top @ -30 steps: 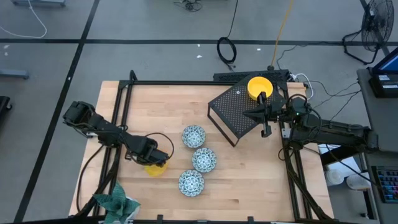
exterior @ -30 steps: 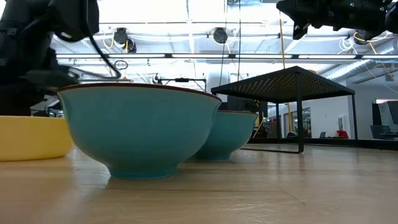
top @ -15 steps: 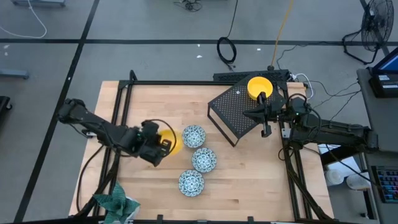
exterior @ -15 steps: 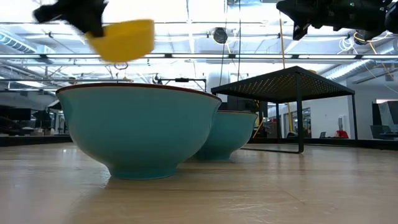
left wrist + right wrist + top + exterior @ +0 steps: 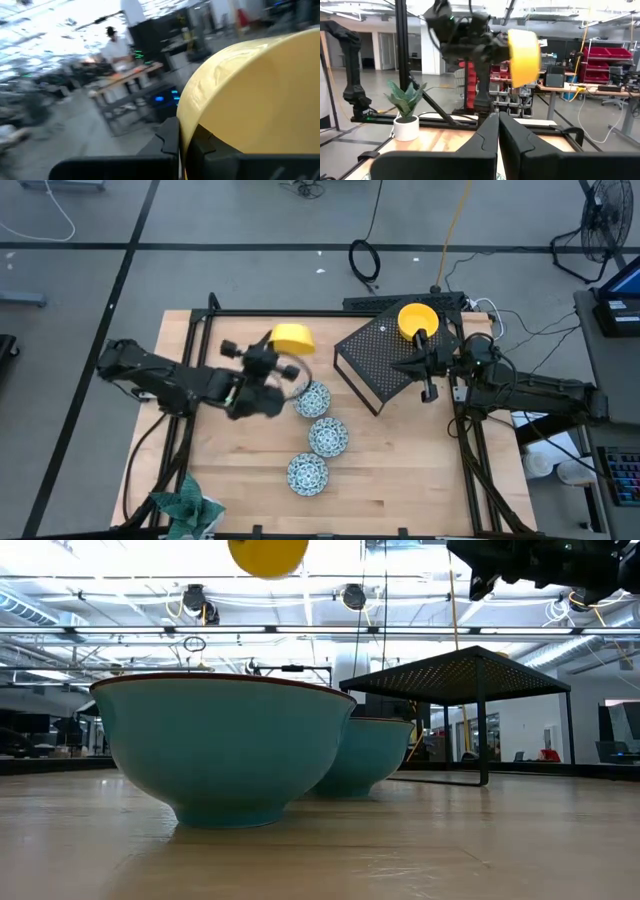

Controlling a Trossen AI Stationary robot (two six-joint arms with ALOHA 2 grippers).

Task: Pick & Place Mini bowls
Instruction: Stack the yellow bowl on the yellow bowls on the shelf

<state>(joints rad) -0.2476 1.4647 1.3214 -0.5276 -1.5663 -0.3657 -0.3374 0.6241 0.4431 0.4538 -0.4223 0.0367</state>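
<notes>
We judge this to be the carry step: our left tool (image 5: 268,360) has a yellow mini bowl (image 5: 292,338) clamped by its rim and lifted clear of the table (image 5: 400,470), tipped on its side. In the left wrist view the dark fingers (image 5: 172,142) close on the bowl's wall, so the grip looks firm. In the low view the bowl hangs high above the two nearest patterned bowls.

From the table's centre, the carried bowl sits at about eleven o'clock. The three patterned mini bowls (image 5: 311,398) lie in a short line from centre toward six o'clock, the nearest one just beside our left tool. A second yellow mini bowl (image 5: 417,319) rests on the black perforated stand (image 5: 380,360) at about one o'clock.

Our right tool (image 5: 424,365) waits over the stand's right edge, its fingers pressed together and holding nothing.

The next move, as we read it, calls for swinging the carried bowl toward the stand, levelling it upright, and lowering it beside the yellow one without knocking that bowl or the waiting right tool.
</notes>
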